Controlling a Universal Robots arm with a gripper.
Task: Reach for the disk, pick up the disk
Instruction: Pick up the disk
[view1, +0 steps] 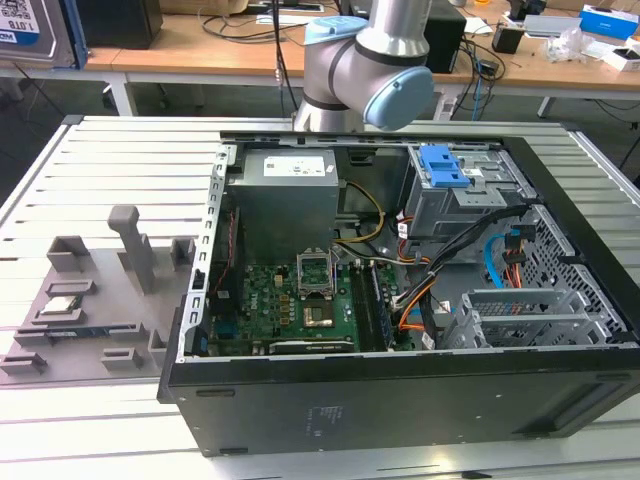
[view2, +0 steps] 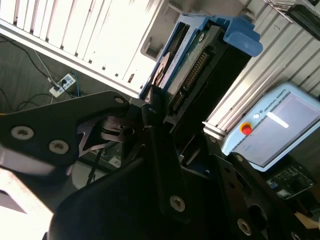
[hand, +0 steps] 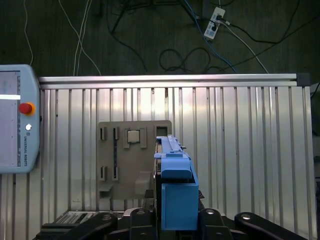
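Disk (hand: 176, 197), blue-framed and edge-on, sits clamped between the black fingers (view2: 159, 135) of the gripper (hand: 176, 222), held clear above the slatted table (hand: 240, 150); beneath it lies a grey fixture tray (hand: 131, 160) carrying a small square chip (hand: 133, 137); a teach pendant (hand: 17, 120) lies at one end of the table; the exterior view shows the open computer case (view1: 400, 300) on that table.

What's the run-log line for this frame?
step: pick up | gripper: shut on disk | disk: held edge-on, clear of slatted table | underneath: grey fixture tray with chip
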